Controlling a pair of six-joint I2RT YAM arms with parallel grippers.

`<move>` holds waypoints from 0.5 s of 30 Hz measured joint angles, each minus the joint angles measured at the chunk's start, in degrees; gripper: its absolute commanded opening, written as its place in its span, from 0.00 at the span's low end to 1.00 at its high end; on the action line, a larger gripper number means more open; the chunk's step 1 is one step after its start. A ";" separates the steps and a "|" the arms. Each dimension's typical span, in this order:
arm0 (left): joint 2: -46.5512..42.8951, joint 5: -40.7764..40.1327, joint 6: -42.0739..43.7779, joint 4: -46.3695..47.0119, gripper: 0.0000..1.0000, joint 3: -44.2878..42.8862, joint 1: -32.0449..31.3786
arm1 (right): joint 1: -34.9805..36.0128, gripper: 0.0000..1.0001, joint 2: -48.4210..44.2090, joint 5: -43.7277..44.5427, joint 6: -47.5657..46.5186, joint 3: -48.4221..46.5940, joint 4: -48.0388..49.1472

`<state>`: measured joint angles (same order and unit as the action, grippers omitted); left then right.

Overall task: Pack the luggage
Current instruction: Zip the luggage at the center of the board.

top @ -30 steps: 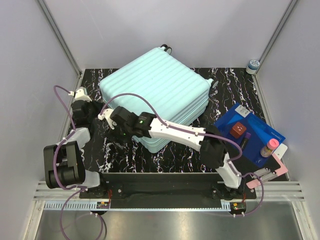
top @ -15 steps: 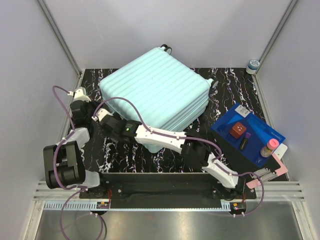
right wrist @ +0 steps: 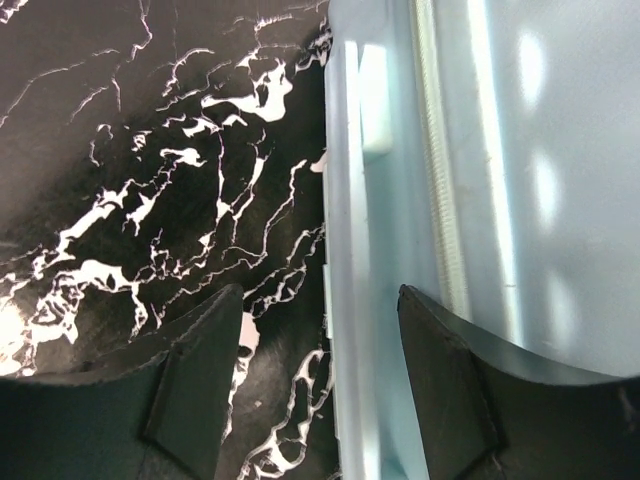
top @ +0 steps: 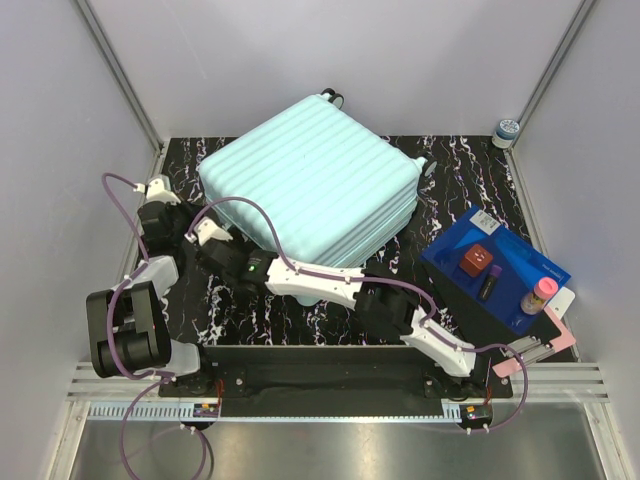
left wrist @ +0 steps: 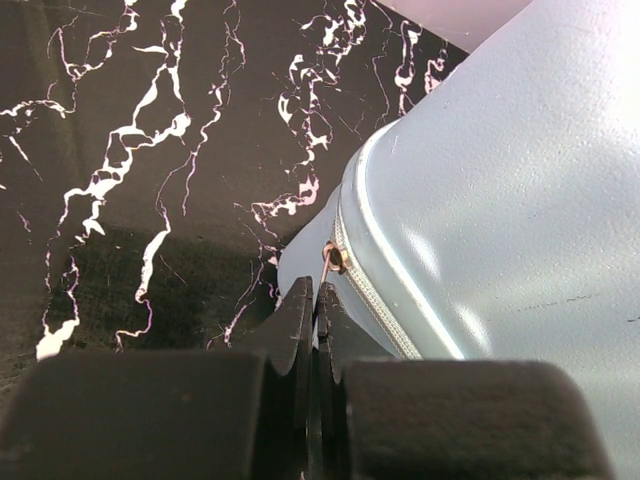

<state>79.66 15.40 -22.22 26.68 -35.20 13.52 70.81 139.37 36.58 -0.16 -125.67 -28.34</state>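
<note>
The luggage (top: 310, 185), a closed mint-green ribbed suitcase, lies flat on the black marbled table. At its near-left corner my left gripper (top: 190, 228) is shut on the zipper pull (left wrist: 327, 268), whose brass ring sits on the zipper line; the left gripper (left wrist: 318, 300) has its fingers pressed together around the thin tab. My right arm reaches across the suitcase's front to the same corner. The right gripper (top: 212, 255) is open. In the right wrist view the right gripper (right wrist: 320, 340) straddles the pale shell edge (right wrist: 350, 250), one finger over the table, the other against the shell.
A flat blue box (top: 520, 255) at the right holds a red-brown block (top: 476, 259), a dark tube (top: 490, 281) and a pink-capped bottle (top: 540, 295). A small jar (top: 506, 131) stands in the far right corner. A pink tool (top: 540, 348) lies by the right base.
The right arm has lowered and turned its open gripper at the near-left corner. The left gripper has held still, shut.
</note>
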 measured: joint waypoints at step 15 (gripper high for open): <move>0.00 1.29 -0.28 0.04 0.00 0.22 0.48 | -2.86 0.00 -4.00 -3.30 6.08 11.04 6.43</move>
<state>79.66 16.69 -22.50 26.72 -34.98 14.00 67.94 135.37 33.28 5.91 -114.63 -21.91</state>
